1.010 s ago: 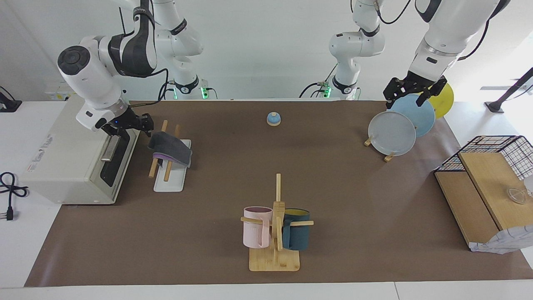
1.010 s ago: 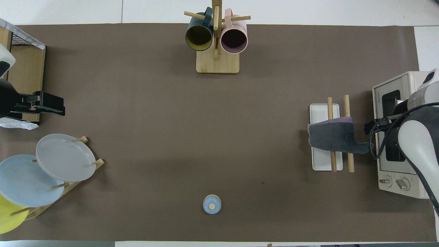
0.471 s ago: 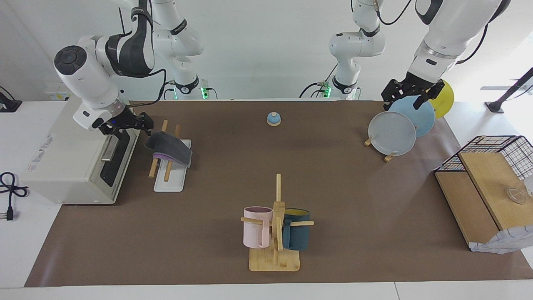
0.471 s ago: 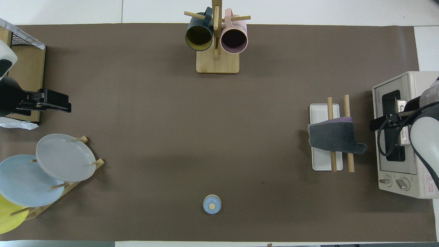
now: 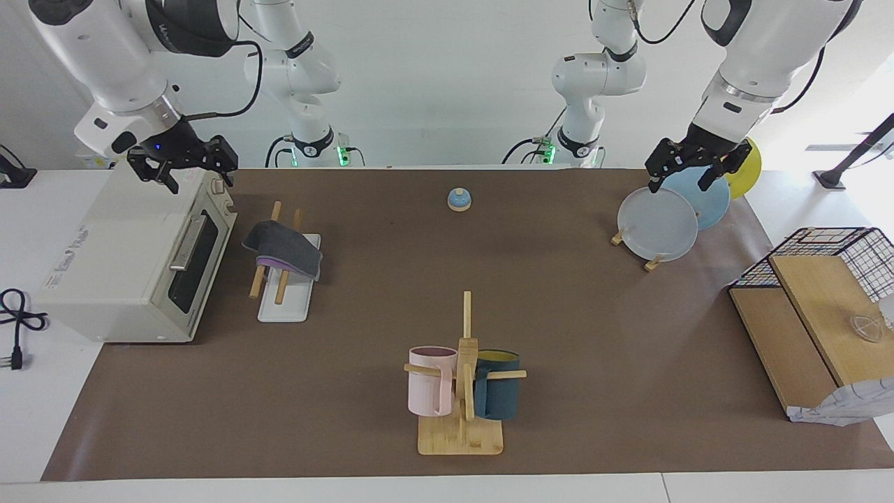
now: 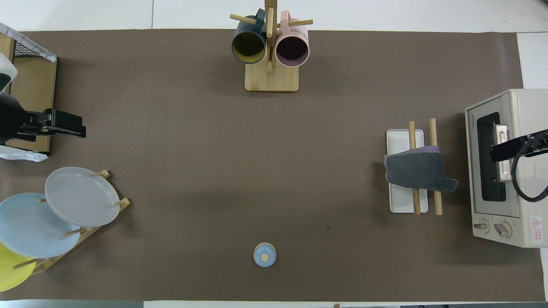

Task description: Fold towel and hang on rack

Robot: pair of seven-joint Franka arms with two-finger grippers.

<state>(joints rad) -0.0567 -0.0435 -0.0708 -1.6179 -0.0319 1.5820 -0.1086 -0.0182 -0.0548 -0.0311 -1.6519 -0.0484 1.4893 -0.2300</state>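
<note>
The right pincer (image 5: 183,170) had let go and lifted away empty, fingers wide, over the toaster oven (image 5: 133,258), leaving the folded towel (image 5: 285,250) draped below it across the rack (image 5: 283,302), so hanging looked done; the left pincer (image 5: 691,162) waited, open, over the plates (image 5: 658,223)

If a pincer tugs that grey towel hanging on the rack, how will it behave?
Likely floppy: the towel sags over the rack rods, one corner drooping. Probably light, so a tug may slide it off the smooth rods. The narrow-based rack might shift too.
</note>
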